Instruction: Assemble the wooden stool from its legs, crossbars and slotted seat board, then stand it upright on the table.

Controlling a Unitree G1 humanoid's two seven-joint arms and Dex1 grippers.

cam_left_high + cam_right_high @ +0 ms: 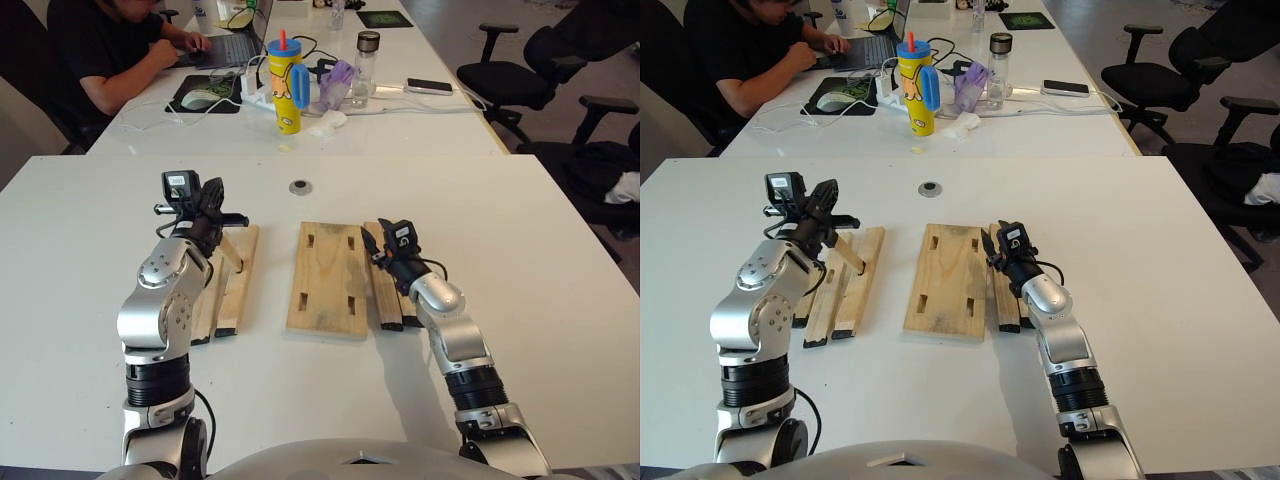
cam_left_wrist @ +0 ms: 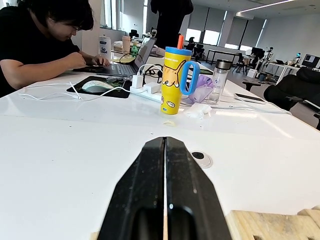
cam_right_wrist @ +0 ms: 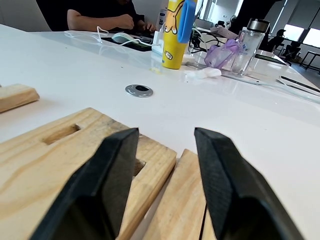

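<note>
Seat board (image 1: 327, 280) lies flat on the counter (image 1: 520, 260), long axis 12–6 o'clock. The right fingers (image 3: 110, 170) are partly open above the seam between it and the right strips (image 1: 388, 300) at its 3 o'clock, so that arm is nearer. The left fingers (image 2: 145, 190) are pressed shut, empty, above the left strips (image 1: 238, 285) at 9 o'clock.

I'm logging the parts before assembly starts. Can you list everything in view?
Slotted pale wooden seat board: one, lying flat at the table's centre.
Left pale wooden slats: a few, exact count unclear, left of the board.
Right pale wooden slats: a few, exact count unclear, beside the board's right edge.
Round metal grommet: one, silver, set in the white table beyond the board.
Yellow tumbler with blue handle: one, on the far table.
Clear bottle with dark cap: one, on the far table.
Left gripper: black, shut, above the left slats.
Right gripper: black, open, over the board's right edge.
</note>
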